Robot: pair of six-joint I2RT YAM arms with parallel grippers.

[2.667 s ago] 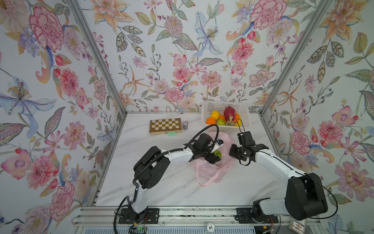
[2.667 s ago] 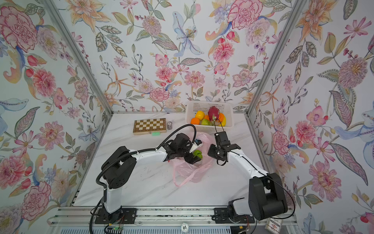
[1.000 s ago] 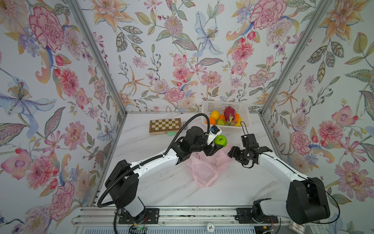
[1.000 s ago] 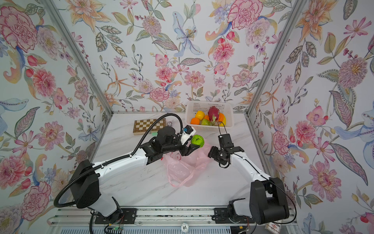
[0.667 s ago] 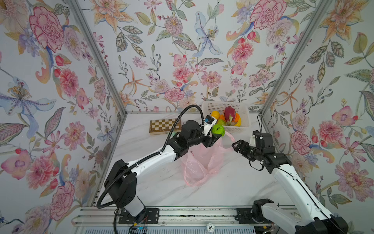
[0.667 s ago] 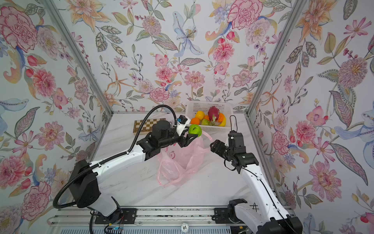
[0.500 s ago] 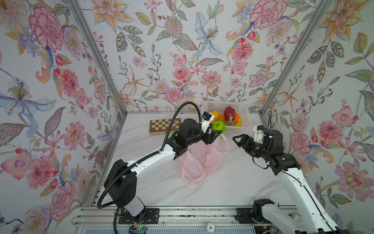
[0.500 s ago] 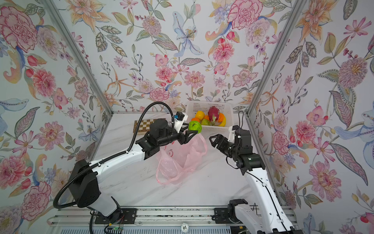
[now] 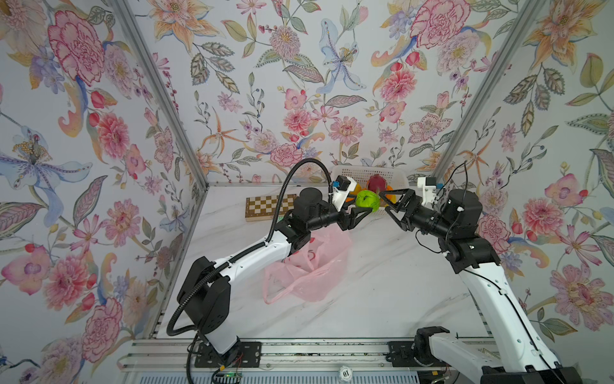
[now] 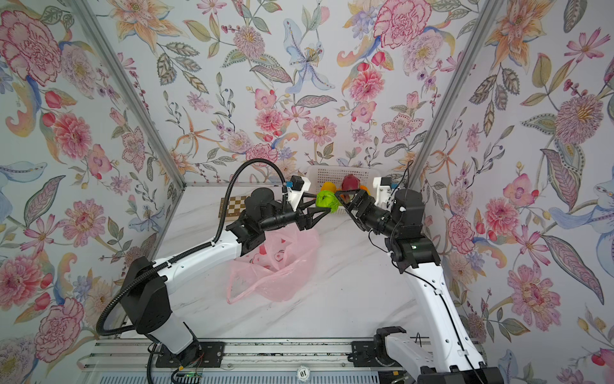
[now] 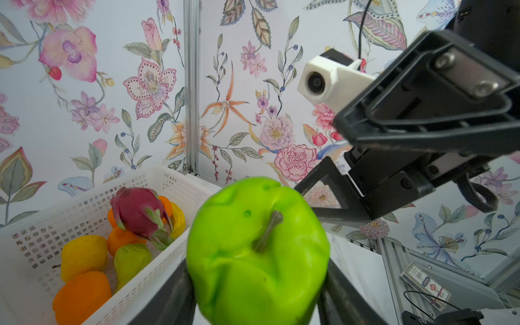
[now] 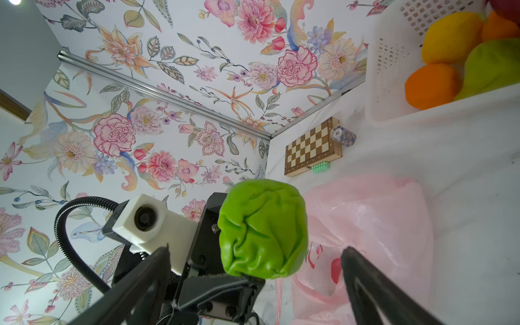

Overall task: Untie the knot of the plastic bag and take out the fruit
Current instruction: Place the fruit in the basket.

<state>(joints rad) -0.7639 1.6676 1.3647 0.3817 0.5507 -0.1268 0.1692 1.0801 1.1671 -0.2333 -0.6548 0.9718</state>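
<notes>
Top view, reading from the left: one folded wooden chessboard (image 9: 270, 206) lies at the back of the table (image 9: 382, 286). The right wrist view shows a small blue and white round piece (image 12: 344, 136) at its corner and a little green studded block (image 12: 320, 168) against its edge.

The left arm (image 9: 252, 256) stretches over the one plastic bag (image 9: 309, 269) and hides part of it. The bag lies slack and flattened mid-table, with a loop handle (image 9: 270, 294) loose at the front.

The left gripper (image 9: 361, 206) hangs above the table, its jaws pressed on either side of a dented bright green fruit (image 9: 367, 200).

Just behind it, one white perforated basket (image 9: 370, 172) stands against the back wall, its front blocked by the fruit and both grippers. In the left wrist view I count in it one magenta dragon fruit (image 11: 138, 209), one duller green piece (image 11: 132, 259), two yellow ones (image 11: 83, 257) as far as I can see, and at least two oranges (image 11: 81, 295).

The right gripper (image 9: 383, 202) has its jaws spread wide with nothing between them. Its tips are just beside the green fruit; whether they touch it I cannot tell.

The tabletop is white and marbled. Three walls carry floral wallpaper (image 9: 299, 83), joined by two metal corner posts (image 9: 159, 93). A metal rail (image 9: 299, 354) along the front carries the two arm bases.
</notes>
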